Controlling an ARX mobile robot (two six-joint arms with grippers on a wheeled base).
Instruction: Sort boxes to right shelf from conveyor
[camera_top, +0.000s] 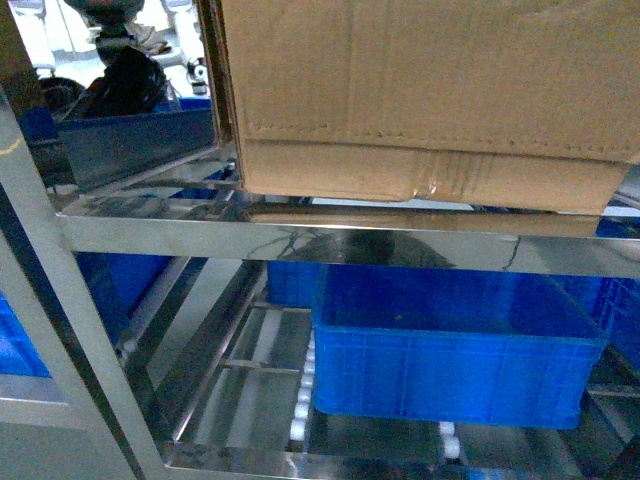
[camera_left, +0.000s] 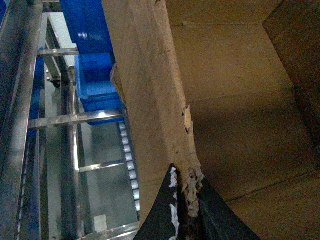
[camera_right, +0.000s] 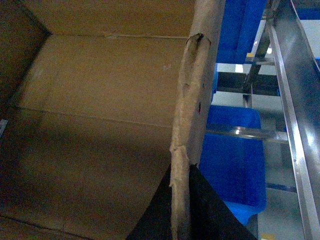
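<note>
A large brown cardboard box (camera_top: 430, 90) fills the top of the head view, its base at the front rail of the steel shelf (camera_top: 300, 235); whether it rests on the rail or hangs just above it I cannot tell. My left gripper (camera_left: 187, 205) is shut on the ragged top edge of the box's left wall (camera_left: 150, 100), one black finger on each side. My right gripper (camera_right: 181, 205) is shut the same way on the torn edge of the right wall (camera_right: 192, 100). The box hides both grippers in the head view. Its inside (camera_right: 100, 100) looks empty. The conveyor is out of view.
A blue plastic crate (camera_top: 450, 360) sits on the shelf's lower tier, beside a row of white rollers (camera_top: 303, 400). More blue crates stand at the left (camera_top: 130, 140) and below the box (camera_left: 95, 75) (camera_right: 235, 160). Steel uprights and rails (camera_top: 60, 260) frame the tiers.
</note>
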